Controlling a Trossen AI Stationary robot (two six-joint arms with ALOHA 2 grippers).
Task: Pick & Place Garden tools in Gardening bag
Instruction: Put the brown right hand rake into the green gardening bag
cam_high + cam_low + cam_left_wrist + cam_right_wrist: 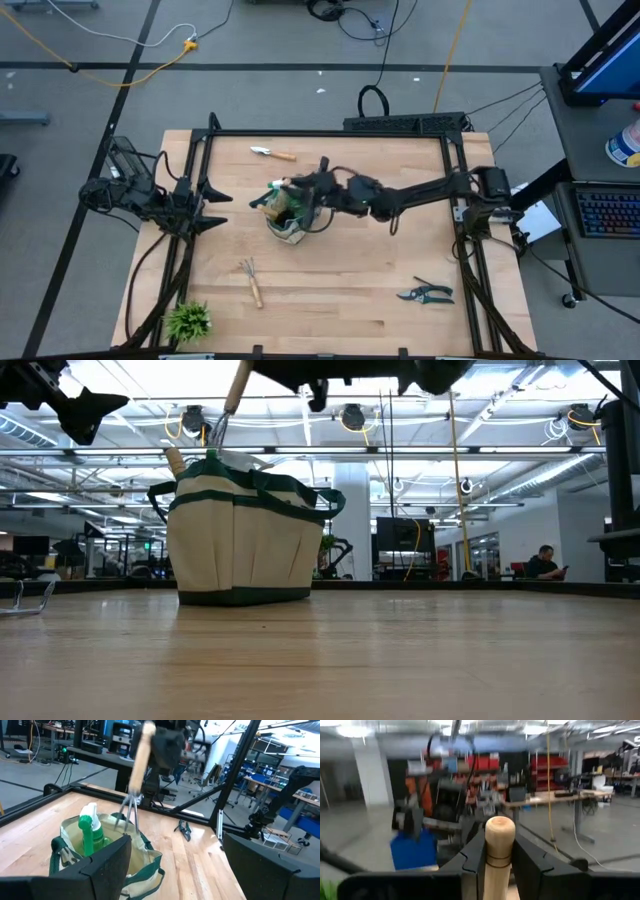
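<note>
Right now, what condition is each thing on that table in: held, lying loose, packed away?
Right gripper: shut on the pronged rake, above the bag.
Pronged rake: held upright, prongs at the bag's mouth.
Gardening bag: upright, mouth open.
Spray bottle: inside the bag.
Trowel: lying loose.
Second rake: lying loose.
Pruning shears: lying loose.
Left gripper: waiting at the table's left edge.

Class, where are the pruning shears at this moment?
In the high view, the pruning shears lie on the table's right side near its lower edge, apart from the gardening bag at centre.
</note>
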